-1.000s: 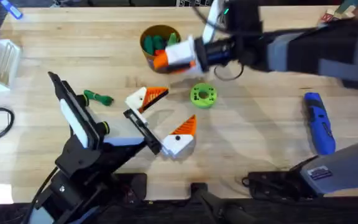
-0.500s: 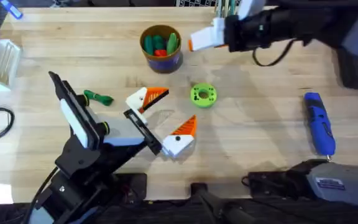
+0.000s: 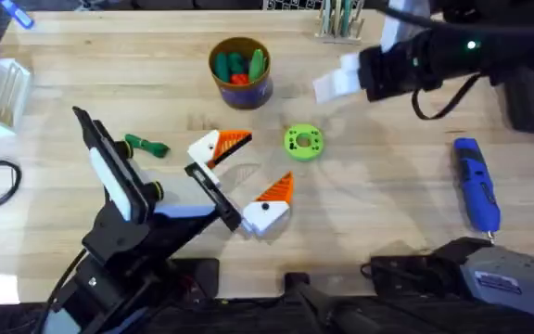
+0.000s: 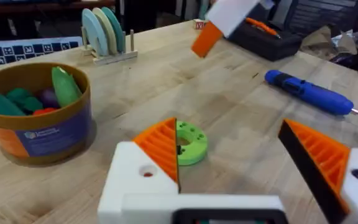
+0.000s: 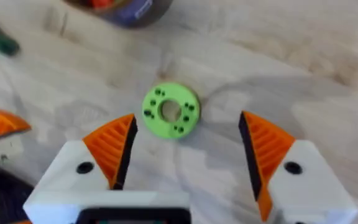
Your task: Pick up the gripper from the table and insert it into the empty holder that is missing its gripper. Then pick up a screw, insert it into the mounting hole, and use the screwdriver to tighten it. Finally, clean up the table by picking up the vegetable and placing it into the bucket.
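Retreating rightward from the bucket (image 3: 240, 70), the right gripper (image 5: 185, 152) is hanging released and empty above the green disc (image 5: 171, 110). One vegetable (image 3: 146, 146) is lying left of the bucket, uncollected; overlooking it risks unfinished cleanup. Left gripper (image 3: 241, 180) is resting spread.

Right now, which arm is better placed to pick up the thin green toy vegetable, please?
Left, probably: the thin green toy vegetable lies on the left, nearer the open left gripper; the open right gripper hangs past the bright-green disc.
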You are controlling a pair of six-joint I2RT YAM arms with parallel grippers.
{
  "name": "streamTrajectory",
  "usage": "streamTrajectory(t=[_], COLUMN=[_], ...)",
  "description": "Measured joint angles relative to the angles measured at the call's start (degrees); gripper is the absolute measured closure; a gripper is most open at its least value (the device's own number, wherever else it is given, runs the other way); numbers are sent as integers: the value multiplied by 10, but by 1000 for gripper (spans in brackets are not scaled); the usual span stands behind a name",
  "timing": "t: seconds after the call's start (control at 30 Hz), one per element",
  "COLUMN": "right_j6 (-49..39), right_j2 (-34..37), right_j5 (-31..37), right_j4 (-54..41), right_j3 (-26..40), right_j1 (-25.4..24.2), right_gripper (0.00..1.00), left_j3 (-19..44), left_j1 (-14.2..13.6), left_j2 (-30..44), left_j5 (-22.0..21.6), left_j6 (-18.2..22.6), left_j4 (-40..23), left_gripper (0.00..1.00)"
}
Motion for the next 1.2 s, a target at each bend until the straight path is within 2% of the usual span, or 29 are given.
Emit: streamTrajectory(t=[0.13,0.27,0.43,0.5,0.6,0.7,1.2], right_j6=[-28,-42,-42,-44,-49,-55,-55], right_j2=[0,9,54,73,103,140,189], right_j5=[-5,-10,-12,-12,-8,25,48], right_j4=[-26,-20,4,19,42,48,81], right_j3=[-2,-22,-42,-43,-43,-43,-43], right_j1=[27,72,107,119,138,162,169], right_gripper=[76,212,310,373,526,638,736], left_j3=[0,0,0,0,0,0,0], left_j1=[0,0,0,0,0,0,0], left_j2=[0,0,0,0,0,0,0], left_j5=[1,1,1,1,1,1,1], left_j6=[0,0,0,0,0,0,0], left_j4=[0,0,0,0,0,0,0], left_gripper=[15,15,15,15,14,14,15])
